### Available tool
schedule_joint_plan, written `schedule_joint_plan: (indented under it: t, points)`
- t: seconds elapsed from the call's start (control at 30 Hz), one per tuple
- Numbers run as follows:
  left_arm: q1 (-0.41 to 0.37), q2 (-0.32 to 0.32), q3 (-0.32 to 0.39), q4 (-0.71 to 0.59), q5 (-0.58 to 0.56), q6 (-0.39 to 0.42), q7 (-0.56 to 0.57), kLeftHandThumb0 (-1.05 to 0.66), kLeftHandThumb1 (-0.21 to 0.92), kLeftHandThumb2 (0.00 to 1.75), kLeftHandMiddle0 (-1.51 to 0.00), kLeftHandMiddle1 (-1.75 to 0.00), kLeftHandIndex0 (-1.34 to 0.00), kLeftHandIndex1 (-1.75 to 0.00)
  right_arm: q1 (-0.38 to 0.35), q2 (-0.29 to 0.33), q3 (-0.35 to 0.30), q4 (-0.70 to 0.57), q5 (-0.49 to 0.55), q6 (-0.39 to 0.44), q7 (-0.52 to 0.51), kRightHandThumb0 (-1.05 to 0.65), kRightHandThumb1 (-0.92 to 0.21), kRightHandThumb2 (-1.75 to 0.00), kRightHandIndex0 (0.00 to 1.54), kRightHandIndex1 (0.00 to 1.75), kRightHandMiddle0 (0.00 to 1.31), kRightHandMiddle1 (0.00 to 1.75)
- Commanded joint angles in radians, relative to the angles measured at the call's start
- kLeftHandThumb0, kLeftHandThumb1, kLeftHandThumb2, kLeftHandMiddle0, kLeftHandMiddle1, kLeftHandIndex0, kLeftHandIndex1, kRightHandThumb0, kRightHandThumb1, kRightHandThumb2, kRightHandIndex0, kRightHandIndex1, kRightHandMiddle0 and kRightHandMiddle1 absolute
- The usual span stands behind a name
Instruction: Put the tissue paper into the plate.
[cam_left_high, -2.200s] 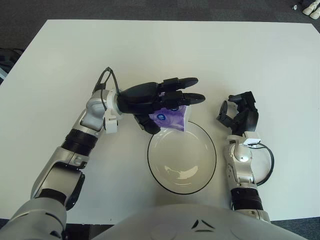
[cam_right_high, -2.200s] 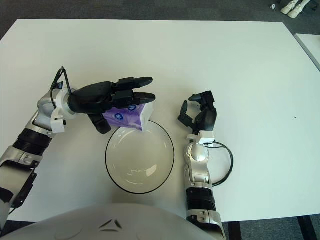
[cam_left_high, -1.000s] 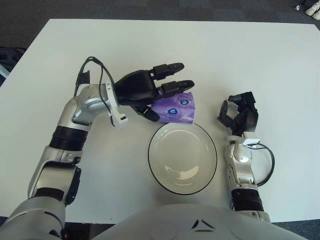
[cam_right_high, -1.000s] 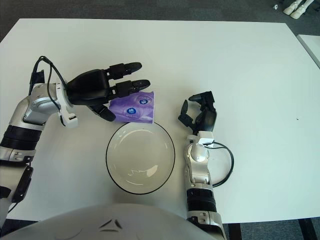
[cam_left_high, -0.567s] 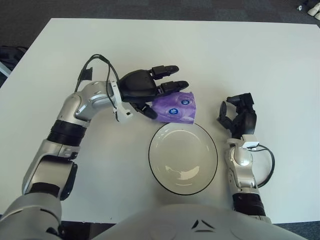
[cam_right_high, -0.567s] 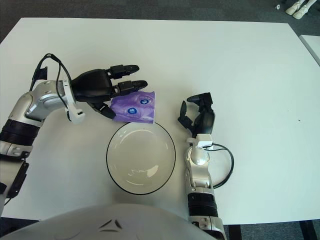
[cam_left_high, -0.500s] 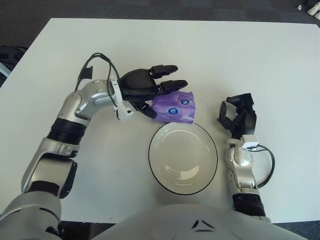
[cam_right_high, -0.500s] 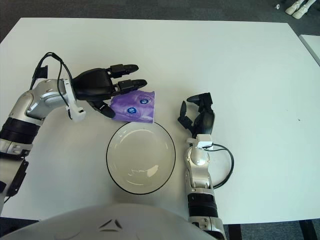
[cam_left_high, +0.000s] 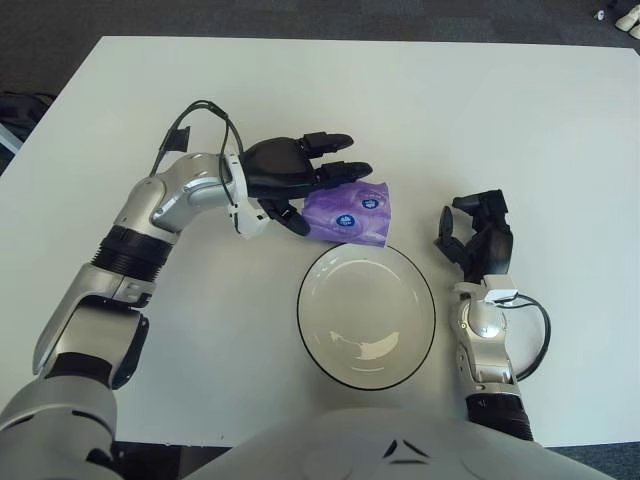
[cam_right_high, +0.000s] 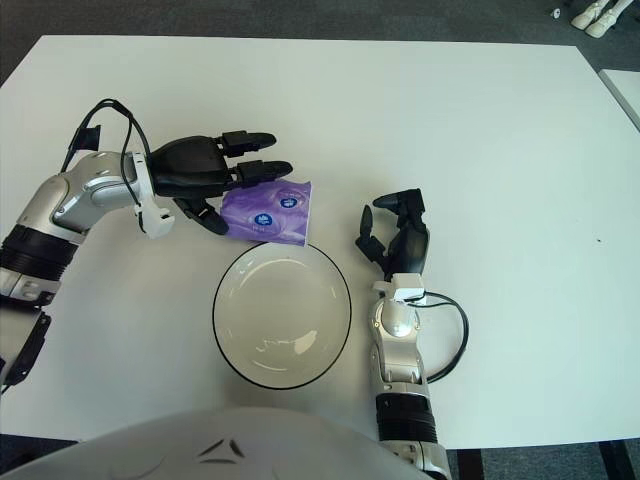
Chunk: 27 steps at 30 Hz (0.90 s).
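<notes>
Over on the left, the left robot hand (cam_left_high: 300, 175) stretches in from its silver forearm, black fingers (cam_left_high: 330, 141) extended and loosened toward the right, nothing gripped. Its fingertips reach past the middle of the far edge of the tissue paper (cam_left_high: 349, 213), a purple pack lying on its side on the white table (cam_left_high: 400, 100), with the thumb down at the pack's lower left corner; the pictures do not settle whether the fingers actually touch it. The pack sits just right of that hand, beyond the far rim of the plate (cam_left_high: 312, 330), outside it, its near edge at or just meeting the rim. The plate itself, white with a dark edge, lies nearer the robot than the left hand and holds nothing. Moving right, the right robot hand (cam_left_high: 474, 233) shows just beside the plate's right side, raised on its upright forearm, fingers half curled and relaxed around nothing, well apart from the tissue pack.
</notes>
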<state>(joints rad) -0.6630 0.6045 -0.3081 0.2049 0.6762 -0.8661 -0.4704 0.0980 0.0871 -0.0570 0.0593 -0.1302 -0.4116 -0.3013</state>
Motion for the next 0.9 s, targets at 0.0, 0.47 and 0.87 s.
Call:
schedule_joint_plan:
  t: [0.0,0.47,0.87]
  points:
    - [-0.020,0.019,-0.024,0.010,-0.007,-0.010,-0.008,-1.05,0.86,0.55,0.00,-0.08,0.00,-0.10,0.095,0.006,-0.004,0.080,0.000,0.043,0.004,-0.38,-0.69,-0.86,0.50,1.29,0.33,1.75]
    - [-0.059,0.025,-0.076,0.045,-0.058,-0.031,-0.061,-1.05,0.88,0.56,0.00,-0.11,0.00,-0.13,0.097,0.010,-0.006,0.084,-0.006,0.033,-0.004,-0.38,-0.69,-0.85,0.50,1.30,0.33,1.75]
    - [-0.086,0.021,-0.100,0.078,-0.100,-0.061,-0.076,-1.05,0.92,0.52,0.00,-0.39,0.00,-0.27,0.096,0.010,-0.003,0.091,-0.008,0.027,-0.004,-0.38,-0.69,-0.85,0.50,1.30,0.33,1.75]
